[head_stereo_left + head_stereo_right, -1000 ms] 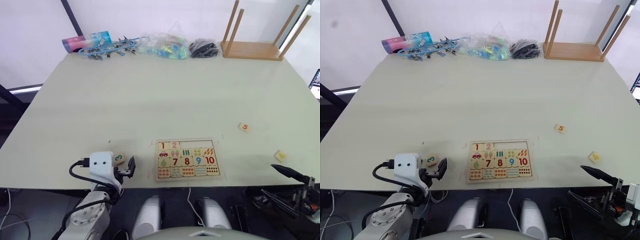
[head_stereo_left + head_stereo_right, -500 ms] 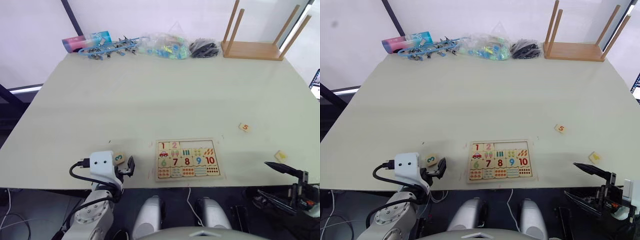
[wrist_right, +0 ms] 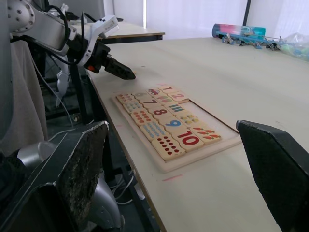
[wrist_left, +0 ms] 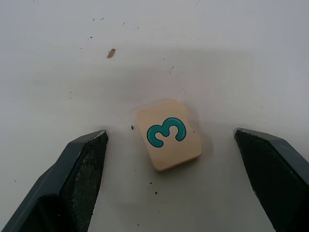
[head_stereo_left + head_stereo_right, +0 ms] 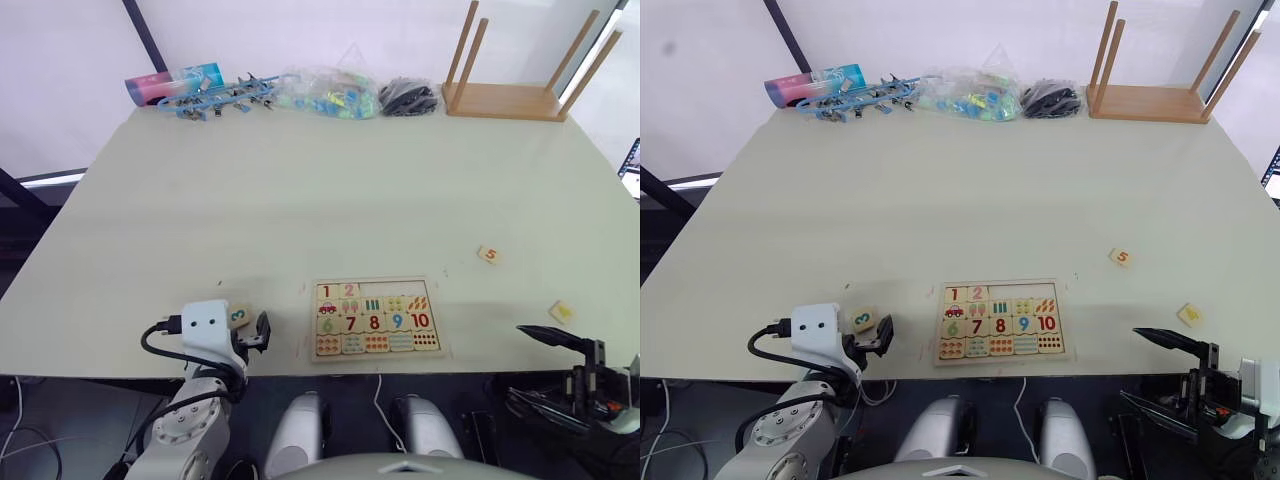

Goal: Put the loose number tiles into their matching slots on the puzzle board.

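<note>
The puzzle board [image 5: 376,319] lies flat near the front edge of the pale surface [image 5: 330,190], its long axis running left to right, numerals upright toward the robot. Tiles 1 and 2 sit in its top row; the rest of that row's slots [image 5: 395,292] look like bare wood. The third row reads 6 to 10.

Left of the board, close to the front edge, the green 3 tile [image 4: 168,135] lies face up on the surface, turned a little askew. The left end effector [image 4: 171,186] hangs over it with its two dark fingers [image 4: 79,179] spread wide, one on each side of the tile and touching neither.

At the front right corner the right end effector [image 5: 1155,370] sits low beside the surface edge, fingers apart and empty. Just beyond it a pale tile with a yellow mark [image 5: 560,311] lies near the right edge, and farther in, the orange 5 tile [image 5: 488,254] rests alone, well apart from the board.

Along the far edge stand a pink-and-blue tube [image 5: 172,82], a heap of blue clips [image 5: 215,98], a clear bag of coloured bits [image 5: 325,92], a black bundle [image 5: 407,97] and an upturned wooden stool [image 5: 520,70].
</note>
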Available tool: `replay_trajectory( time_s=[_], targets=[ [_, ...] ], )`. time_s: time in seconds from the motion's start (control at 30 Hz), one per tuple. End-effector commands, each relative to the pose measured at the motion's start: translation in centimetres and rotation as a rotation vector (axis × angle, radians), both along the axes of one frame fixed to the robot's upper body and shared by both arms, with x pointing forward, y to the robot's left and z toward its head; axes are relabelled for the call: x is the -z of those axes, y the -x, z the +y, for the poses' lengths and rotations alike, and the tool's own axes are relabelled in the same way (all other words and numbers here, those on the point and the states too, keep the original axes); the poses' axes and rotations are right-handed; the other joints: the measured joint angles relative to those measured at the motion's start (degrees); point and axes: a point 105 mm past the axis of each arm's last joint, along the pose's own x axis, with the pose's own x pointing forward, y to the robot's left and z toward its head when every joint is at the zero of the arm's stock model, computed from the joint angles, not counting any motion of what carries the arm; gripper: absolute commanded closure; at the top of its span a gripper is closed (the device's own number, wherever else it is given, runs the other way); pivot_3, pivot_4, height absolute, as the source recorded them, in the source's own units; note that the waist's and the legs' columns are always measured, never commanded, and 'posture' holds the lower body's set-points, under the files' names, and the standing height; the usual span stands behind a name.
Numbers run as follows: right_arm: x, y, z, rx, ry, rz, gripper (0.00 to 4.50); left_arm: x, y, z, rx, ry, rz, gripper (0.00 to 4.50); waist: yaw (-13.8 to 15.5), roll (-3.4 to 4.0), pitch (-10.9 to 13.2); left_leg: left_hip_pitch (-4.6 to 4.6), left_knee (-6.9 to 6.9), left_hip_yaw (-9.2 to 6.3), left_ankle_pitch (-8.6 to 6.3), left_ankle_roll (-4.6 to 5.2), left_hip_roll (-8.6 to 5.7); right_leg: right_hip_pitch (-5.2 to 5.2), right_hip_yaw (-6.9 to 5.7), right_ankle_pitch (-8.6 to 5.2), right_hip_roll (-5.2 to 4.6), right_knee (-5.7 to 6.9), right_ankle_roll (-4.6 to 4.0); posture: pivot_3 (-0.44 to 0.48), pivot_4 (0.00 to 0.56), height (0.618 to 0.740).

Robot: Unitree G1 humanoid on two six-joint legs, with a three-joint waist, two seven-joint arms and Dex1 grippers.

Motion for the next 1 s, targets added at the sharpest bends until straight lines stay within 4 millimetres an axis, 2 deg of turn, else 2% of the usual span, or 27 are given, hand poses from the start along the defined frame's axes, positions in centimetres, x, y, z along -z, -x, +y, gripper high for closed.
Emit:
replay_trajectory(
  time_s=[0.03, 0.27, 0.7, 0.73, 0.77, 0.9, 0.97, 1.0],
  targets=[
    [-0.6, 0.1, 0.2, -0.009, 0.000, -0.025, 0.00, -0.5, 0.1, 0.2, -0.008, -0.018, -0.010, 0.08, 0.0, 0.00, 0.0, 0.00, 0.01, -0.01, 0.00, 0.00, 0.00, 0.01, 0.02, 0.00, 0.02, 0.00, 0.00, 0.000, 0.150, 0.740],
    [-0.8, -0.1, 0.2, -0.003, 0.001, -0.034, 0.00, 0.0, 0.0, 0.9, -0.033, -0.050, 0.008, 0.08, 0.0, 0.00, 0.0, 0.00, 0.13, -0.12, 0.00, 0.00, 0.02, 0.10, 0.10, 0.00, 0.15, 0.01, 0.00, 0.000, 0.150, 0.740],
    [-0.8, -0.2, 0.1, 0.010, 0.004, -0.042, 0.00, 0.8, 0.2, 0.9, -0.058, -0.026, 0.016, 0.08, 0.0, 0.13, -0.1, 0.02, 0.17, -0.11, 0.00, -0.01, 0.03, 0.11, 0.12, 0.00, 0.16, 0.06, 0.01, 0.000, 0.150, 0.740],
    [-0.8, -0.2, 0.1, 0.010, 0.003, -0.041, 0.00, 0.9, 0.3, 0.9, -0.058, -0.024, 0.015, 0.59, 0.0, 0.13, -0.1, 0.02, 0.17, -0.11, 0.00, -0.01, 0.03, 0.10, 0.12, -0.01, 0.16, 0.06, 0.01, 0.000, 0.150, 0.740],
    [-0.8, -0.2, 0.1, 0.010, 0.003, -0.041, 0.00, 0.9, 0.3, 0.9, -0.059, -0.023, 0.015, 0.84, -0.1, 0.13, -0.1, 0.02, 0.17, -0.11, 0.00, -0.01, 0.03, 0.10, 0.12, -0.01, 0.16, 0.06, 0.01, 0.000, 0.150, 0.740],
    [-0.7, -0.3, 0.1, 0.010, 0.003, -0.040, 0.00, 0.8, 0.2, 0.9, -0.057, -0.023, 0.010, 2.77, -0.1, 0.13, -0.1, 0.02, 0.17, -0.10, 0.00, -0.01, 0.03, 0.10, 0.12, -0.01, 0.16, 0.06, 0.01, 0.000, 0.150, 0.740],
    [-0.7, -0.3, 0.1, 0.009, 0.002, -0.040, 0.00, 0.8, 0.2, 1.0, -0.058, -0.025, 0.009, 3.56, -0.1, 0.13, -0.1, 0.02, 0.17, -0.11, 0.00, -0.01, 0.03, 0.10, 0.12, -0.01, 0.16, 0.06, 0.01, 0.000, 0.150, 0.740],
    [-0.7, -0.3, 0.1, 0.010, 0.002, -0.040, 0.00, 0.8, 0.2, 1.0, -0.059, -0.026, 0.009, 3.56, -0.1, 0.13, -0.1, 0.02, 0.17, -0.11, 0.00, -0.01, 0.02, 0.10, 0.12, -0.01, 0.16, 0.06, 0.01, 0.000, 0.150, 0.740]
  ],
)
